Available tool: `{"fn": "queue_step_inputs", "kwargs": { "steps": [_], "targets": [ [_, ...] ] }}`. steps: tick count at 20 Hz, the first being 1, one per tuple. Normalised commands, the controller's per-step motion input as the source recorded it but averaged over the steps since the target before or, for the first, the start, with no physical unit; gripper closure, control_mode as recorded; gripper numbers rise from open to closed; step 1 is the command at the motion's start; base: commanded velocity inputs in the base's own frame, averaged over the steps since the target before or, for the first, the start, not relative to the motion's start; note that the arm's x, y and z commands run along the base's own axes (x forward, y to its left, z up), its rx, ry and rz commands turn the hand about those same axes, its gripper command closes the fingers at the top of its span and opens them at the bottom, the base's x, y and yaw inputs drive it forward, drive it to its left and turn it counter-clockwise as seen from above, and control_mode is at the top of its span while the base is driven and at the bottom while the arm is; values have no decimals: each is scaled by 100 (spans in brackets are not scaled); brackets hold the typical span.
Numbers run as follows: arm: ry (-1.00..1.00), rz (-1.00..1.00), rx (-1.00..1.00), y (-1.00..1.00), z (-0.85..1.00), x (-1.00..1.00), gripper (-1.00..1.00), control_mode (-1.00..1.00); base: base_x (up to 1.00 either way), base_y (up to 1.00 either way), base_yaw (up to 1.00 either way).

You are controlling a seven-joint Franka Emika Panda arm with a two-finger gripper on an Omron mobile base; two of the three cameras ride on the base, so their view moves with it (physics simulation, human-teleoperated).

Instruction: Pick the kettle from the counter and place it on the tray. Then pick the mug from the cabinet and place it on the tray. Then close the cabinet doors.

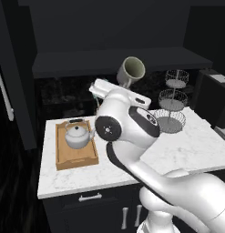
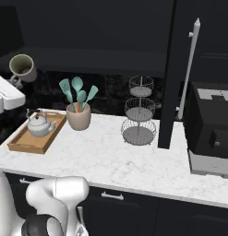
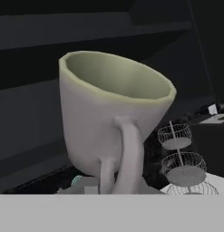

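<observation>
The grey-white mug [image 1: 131, 71] with its pale green inside hangs in the air, tilted, in front of the open cabinet [image 1: 109, 61]. My gripper [image 1: 123, 84] is shut on the mug's handle [image 3: 127, 154]; the mug hides the fingertips. In the right base view the mug [image 2: 22, 67] hangs above and to the left of the tray [image 2: 30, 140]. The pale kettle [image 1: 77, 135] stands upright at the far end of the wooden tray [image 1: 75, 159] on the marble counter [image 1: 186, 145]. One black cabinet door [image 2: 180, 69] stands open on the right. The other door's bar handle [image 1: 4, 91] shows at the left.
A tan utensil pot [image 2: 79, 115] with teal tools stands just right of the tray. A three-tier wire stand [image 2: 139, 113] sits further right, near the open door. A dark appliance [image 2: 212, 124] fills the counter's right end. Dark drawers [image 1: 91, 198] run below.
</observation>
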Motion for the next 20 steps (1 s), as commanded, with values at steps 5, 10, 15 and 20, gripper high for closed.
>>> {"fn": "queue_step_inputs", "kwargs": {
  "steps": [5, 10, 15, 20],
  "targets": [
    [20, 36, -1, -21, 0, -33, 100, -100, 0, 0, 0],
    [34, 35, -7, 2, 0, 0, 100, -100, 0, 0, 0],
    [25, 34, -14, 13, -3, 0, 100, -100, 0, 0, 0],
    [19, 50, -24, 3, -28, -14, 100, -100, 0, 0, 0]
  ]
}}
